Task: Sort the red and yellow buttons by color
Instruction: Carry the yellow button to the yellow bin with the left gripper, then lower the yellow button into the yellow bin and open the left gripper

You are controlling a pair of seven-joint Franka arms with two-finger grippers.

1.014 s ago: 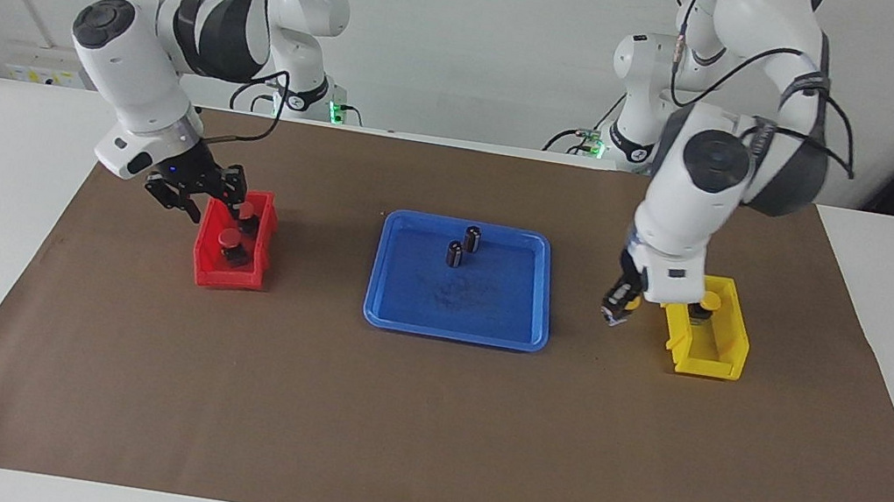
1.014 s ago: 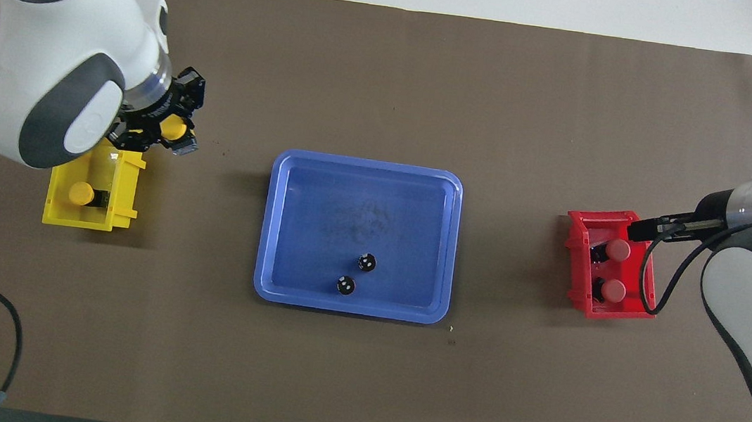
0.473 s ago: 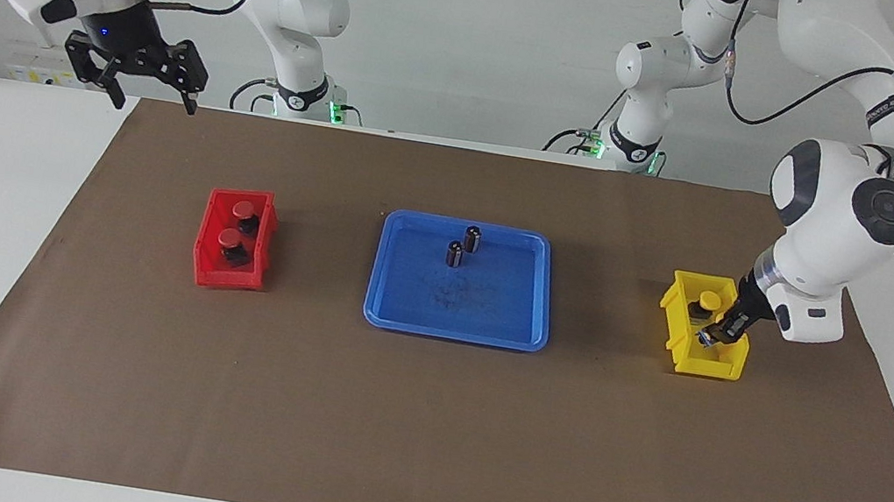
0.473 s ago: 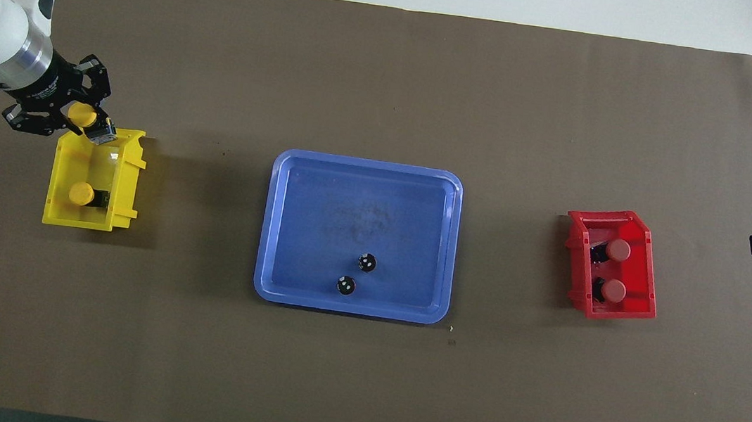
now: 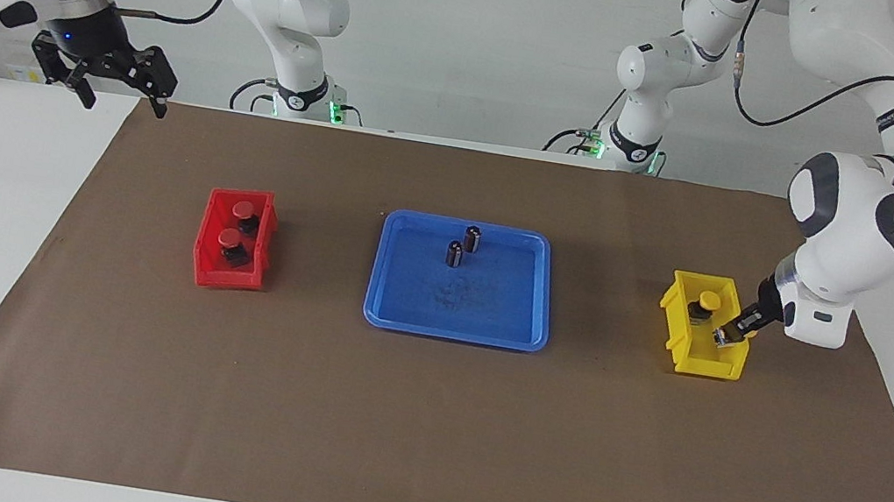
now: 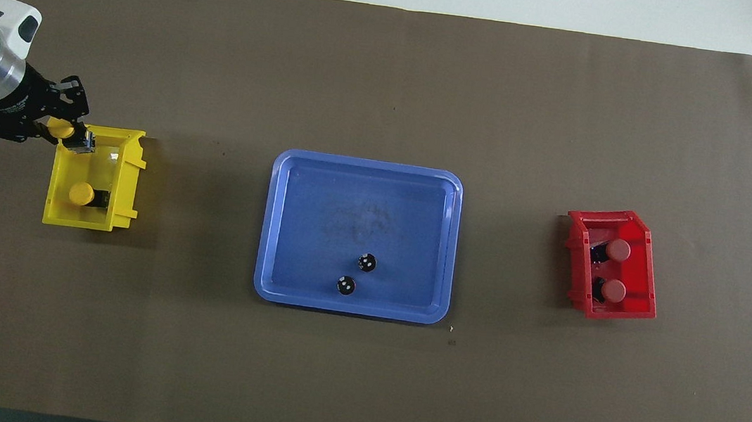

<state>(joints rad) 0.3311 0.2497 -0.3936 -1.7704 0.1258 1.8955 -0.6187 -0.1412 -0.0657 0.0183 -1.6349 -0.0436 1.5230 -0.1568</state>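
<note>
My left gripper (image 5: 729, 333) is shut on a yellow button (image 6: 61, 128) and holds it tilted over the end of the yellow bin (image 5: 696, 363) farthest from the robots. A second yellow button (image 6: 81, 193) lies inside that bin (image 6: 129, 169). Two red buttons (image 5: 243, 210) (image 5: 229, 238) sit in the red bin (image 5: 226, 278), which stands toward the right arm's end of the table. My right gripper (image 5: 103, 71) hangs open and empty, high over the table's edge at that end. It does not show in the overhead view.
A blue tray (image 5: 455, 327) lies midway between the two bins, on the brown mat (image 5: 421, 424). Two dark capless cylinders (image 5: 472, 239) (image 5: 454, 254) stand in the part of it nearer the robots.
My right gripper opened, rose from the red bin and drew back to its end of the table. My left gripper carried the yellow button from beside the yellow bin to over it.
</note>
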